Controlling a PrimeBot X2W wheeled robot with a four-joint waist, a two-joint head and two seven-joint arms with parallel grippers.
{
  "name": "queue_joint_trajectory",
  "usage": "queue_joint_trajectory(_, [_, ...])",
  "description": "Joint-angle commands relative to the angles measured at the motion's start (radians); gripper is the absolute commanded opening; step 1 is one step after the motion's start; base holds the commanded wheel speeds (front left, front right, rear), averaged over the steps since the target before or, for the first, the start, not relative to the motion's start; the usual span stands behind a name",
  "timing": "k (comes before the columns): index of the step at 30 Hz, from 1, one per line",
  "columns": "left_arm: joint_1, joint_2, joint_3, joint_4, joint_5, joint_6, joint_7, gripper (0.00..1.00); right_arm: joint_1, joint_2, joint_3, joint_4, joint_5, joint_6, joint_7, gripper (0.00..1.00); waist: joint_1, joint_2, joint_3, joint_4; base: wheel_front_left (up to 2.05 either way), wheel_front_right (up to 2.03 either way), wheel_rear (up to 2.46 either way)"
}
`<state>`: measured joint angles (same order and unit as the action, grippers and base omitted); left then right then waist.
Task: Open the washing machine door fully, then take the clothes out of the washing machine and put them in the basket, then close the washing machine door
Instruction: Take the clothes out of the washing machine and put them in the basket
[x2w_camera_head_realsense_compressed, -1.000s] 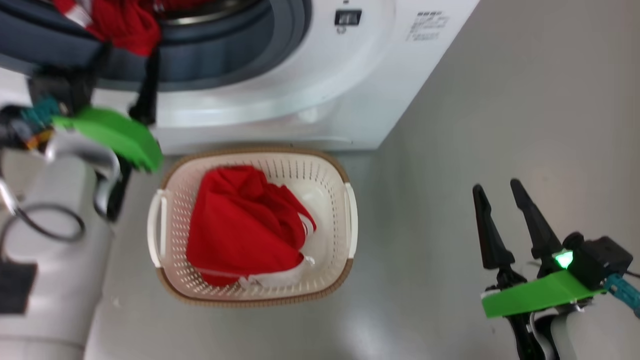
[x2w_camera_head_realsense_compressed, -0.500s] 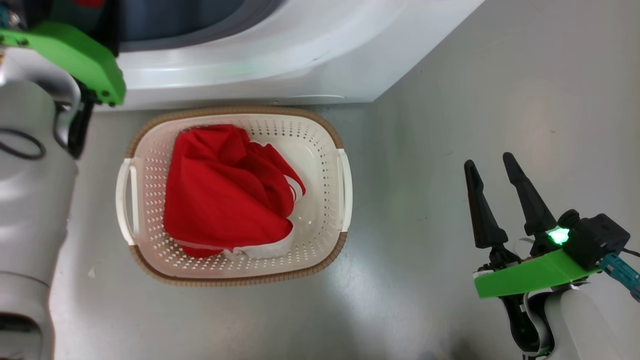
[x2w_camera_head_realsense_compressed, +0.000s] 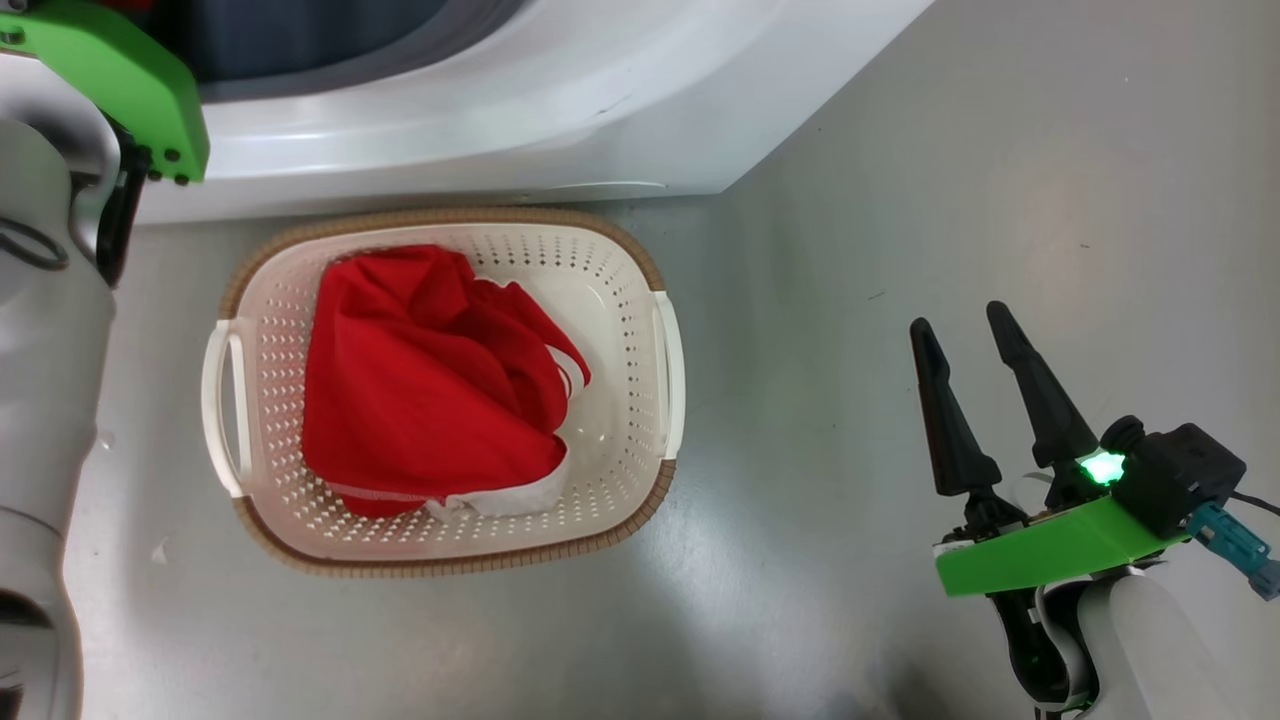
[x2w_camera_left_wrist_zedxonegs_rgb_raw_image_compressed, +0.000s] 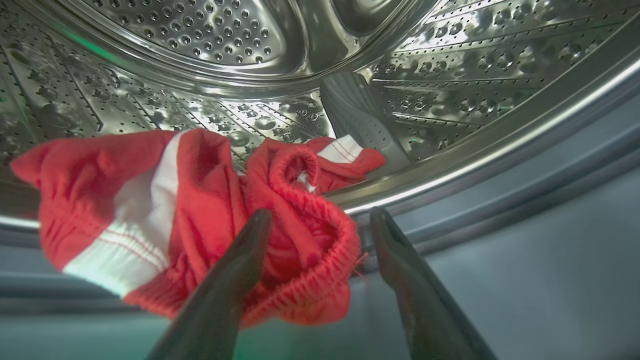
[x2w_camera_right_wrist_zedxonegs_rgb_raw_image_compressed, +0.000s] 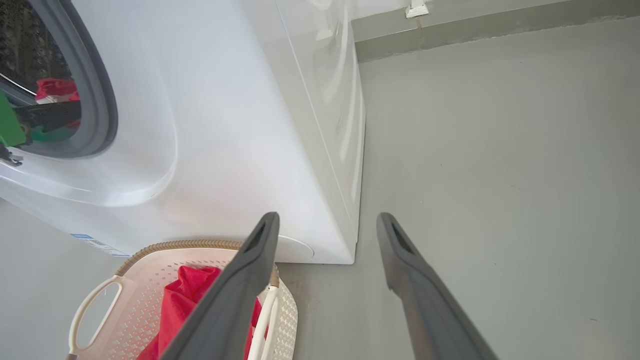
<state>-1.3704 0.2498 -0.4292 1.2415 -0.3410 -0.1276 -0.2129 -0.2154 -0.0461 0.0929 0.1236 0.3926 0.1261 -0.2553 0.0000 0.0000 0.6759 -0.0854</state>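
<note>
Labels: one small blue label (x2w_camera_right_wrist_zedxonegs_rgb_raw_image_compressed: 92, 243) on the lower front corner of the washing machine (x2w_camera_right_wrist_zedxonegs_rgb_raw_image_compressed: 225, 125), just above the basket rim in the right wrist view. The print is too small to read.

Left claw (x2w_camera_left_wrist_zedxonegs_rgb_raw_image_compressed: 320, 211): inside the door opening, pointing into the perforated steel drum (x2w_camera_left_wrist_zedxonegs_rgb_raw_image_compressed: 450, 65). The fingers stand wide apart and nothing is clamped. A red garment with white stripes (x2w_camera_left_wrist_zedxonegs_rgb_raw_image_compressed: 150, 215) lies draped over the drum lip onto the grey gasket (x2w_camera_left_wrist_zedxonegs_rgb_raw_image_compressed: 550, 225). Its ribbed hem bulges into the gap between my fingers, close against the one on that view's left. I cannot tell whether that finger presses it.

Right claw (x2w_camera_head_realsense_compressed: 957, 317): fingers wide apart and empty, above the bare grey floor (x2w_camera_head_realsense_compressed: 900, 150), well apart from the basket on my left.

Basket (x2w_camera_head_realsense_compressed: 640, 290): on the floor just in front of the machine's base. It holds a second red garment (x2w_camera_head_realsense_compressed: 420, 380), crumpled, with white trim along its near edge.
</note>
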Motion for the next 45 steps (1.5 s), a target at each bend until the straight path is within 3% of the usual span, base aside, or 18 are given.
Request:
queue_joint_trajectory(1, [-0.012,0.067,0.007,0.006,0.004,0.002,-0.006,0.62,-0.002,-0.004,0.023,-0.027,0.018,0.005,-0.006,1.0,0.0,0.0,-0.002,-0.001,0.0,0.0,0.0])
queue_joint_trajectory(3, [-0.014,0.065,0.006,0.013,0.002,0.003,-0.011,0.26,-0.003,-0.004,0.022,-0.028,0.017,0.005,-0.006,1.0,0.0,0.0,-0.005,0.001,0.0,0.0,0.0])
queue_joint_trajectory(4, [-0.014,0.064,0.007,0.015,0.0,0.005,-0.016,0.0,-0.003,-0.004,0.021,-0.028,0.016,0.005,-0.006,1.0,0.0,0.0,-0.006,0.002,0.0,0.0,0.0])
queue_joint_trajectory(18, [0.055,0.024,0.057,-0.07,-0.06,0.003,-0.048,0.0,0.009,-0.004,0.004,-0.014,-0.008,0.005,-0.006,1.0,0.0,0.0,-0.072,0.049,0.0,0.0,0.0])
queue_joint_trajectory(33, [0.341,-0.046,0.246,-0.509,-0.077,-0.003,-0.049,0.0,0.053,-0.004,-0.023,0.003,-0.024,0.005,-0.006,1.0,0.0,0.0,-0.181,0.1,0.0,0.0,0.0])
queue_joint_trajectory(45, [0.64,-0.119,0.329,-0.872,-0.032,-0.003,-0.049,0.0,0.094,-0.004,-0.044,0.006,-0.034,0.005,-0.006,1.0,0.0,0.0,-0.244,0.128,0.0,0.0,0.0])
